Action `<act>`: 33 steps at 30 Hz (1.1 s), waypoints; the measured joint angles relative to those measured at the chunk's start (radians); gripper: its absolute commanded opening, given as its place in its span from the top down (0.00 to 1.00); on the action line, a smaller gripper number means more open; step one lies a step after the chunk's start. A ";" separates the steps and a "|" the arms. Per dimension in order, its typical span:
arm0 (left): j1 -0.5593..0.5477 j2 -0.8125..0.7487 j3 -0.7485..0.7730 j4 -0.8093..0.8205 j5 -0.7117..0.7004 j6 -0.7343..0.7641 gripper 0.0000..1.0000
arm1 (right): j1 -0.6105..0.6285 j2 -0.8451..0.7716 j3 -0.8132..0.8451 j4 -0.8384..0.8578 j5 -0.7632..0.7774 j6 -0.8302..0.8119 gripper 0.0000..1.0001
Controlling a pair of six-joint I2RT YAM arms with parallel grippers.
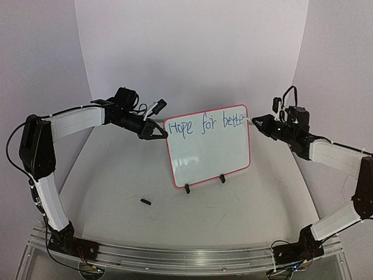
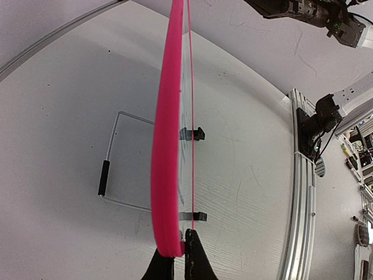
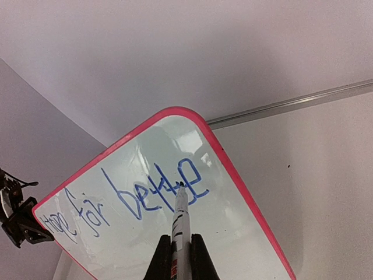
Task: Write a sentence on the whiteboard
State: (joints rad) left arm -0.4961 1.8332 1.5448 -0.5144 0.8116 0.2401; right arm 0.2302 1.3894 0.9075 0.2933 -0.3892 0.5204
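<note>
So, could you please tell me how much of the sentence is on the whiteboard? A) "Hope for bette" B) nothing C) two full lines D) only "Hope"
A: in the right wrist view the sentence reads "Hope for bette" along the top of the whiteboard, the marker tip at the last letter, bare board below.

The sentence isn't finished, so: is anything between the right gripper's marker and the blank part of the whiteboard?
Nothing visible. The marker in the right gripper has its tip at the last letter of the sentence, and the whiteboard below it is bare. The left gripper clamps the opposite edge, away from the marker.
</note>
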 measured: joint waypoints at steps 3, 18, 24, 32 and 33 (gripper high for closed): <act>0.000 0.000 0.000 0.000 0.000 0.000 1.00 | 0.000 -0.004 0.022 0.004 -0.003 -0.001 1.00; -0.001 0.000 0.000 0.000 0.000 0.000 1.00 | 0.000 0.072 0.075 0.024 -0.009 -0.004 1.00; -0.001 0.000 0.000 0.000 0.000 0.000 1.00 | 0.000 0.078 0.075 0.024 0.011 -0.003 1.00; -0.001 0.000 0.000 0.000 0.000 0.000 1.00 | 0.000 0.078 0.073 0.027 0.053 0.001 1.00; -0.001 0.000 0.000 0.000 0.000 0.000 1.00 | 0.000 0.078 0.073 0.027 0.054 0.000 1.00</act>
State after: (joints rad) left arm -0.4969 1.8332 1.5448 -0.5144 0.8112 0.2401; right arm 0.2302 1.4677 0.9800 0.3206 -0.3352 0.5208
